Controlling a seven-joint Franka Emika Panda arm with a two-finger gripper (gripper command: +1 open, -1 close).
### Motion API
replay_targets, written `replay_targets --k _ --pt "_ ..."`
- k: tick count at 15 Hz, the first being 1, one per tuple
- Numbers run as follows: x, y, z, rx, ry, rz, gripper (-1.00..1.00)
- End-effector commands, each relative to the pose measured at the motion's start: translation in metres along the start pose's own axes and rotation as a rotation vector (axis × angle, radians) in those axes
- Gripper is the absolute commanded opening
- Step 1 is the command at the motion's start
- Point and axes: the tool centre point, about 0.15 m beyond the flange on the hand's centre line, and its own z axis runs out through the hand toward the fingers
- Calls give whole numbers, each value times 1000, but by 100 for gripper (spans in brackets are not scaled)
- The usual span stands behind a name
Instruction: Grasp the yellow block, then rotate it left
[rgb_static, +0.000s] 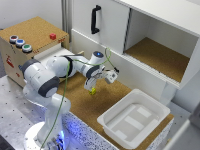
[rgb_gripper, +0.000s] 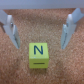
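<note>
The yellow block (rgb_gripper: 38, 55) sits on the cork-topped counter (rgb_static: 80, 102). In the wrist view its upper face shows a dark letter N, and it lies between the two fingers (rgb_gripper: 12, 31) of the claw (rgb_gripper: 39, 37) but below their tips, touching neither. The claw is spread wide, with clear cork on both sides of the block. In the exterior view the block (rgb_static: 92, 91) shows only as a small yellow spot directly under the claw (rgb_static: 92, 85), and whether the fingertips reach the cork there is too small to tell.

Taking the block as the landmark: toward the exterior view's right and nearer the camera stands a white tray (rgb_static: 134, 119) on the counter, holding only shallow moulded ridges. Behind the block runs a white cabinet (rgb_static: 150, 35) with a black handle (rgb_static: 95, 19) on its door and an open compartment with a cork floor. Toward the exterior view's left is a wooden box (rgb_static: 30, 42) carrying a small red block (rgb_static: 52, 36) and three round buttons (rgb_static: 20, 43). All of these stand well apart from the yellow block.
</note>
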Motion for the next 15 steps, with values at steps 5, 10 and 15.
replay_targets --k 5,10,15 --pt "9 -31 -35 26 -46 776 100" --pt "-18 -27 -26 -22 20 1341 100" --pt "-20 -16 20 -28 44 1536 100"
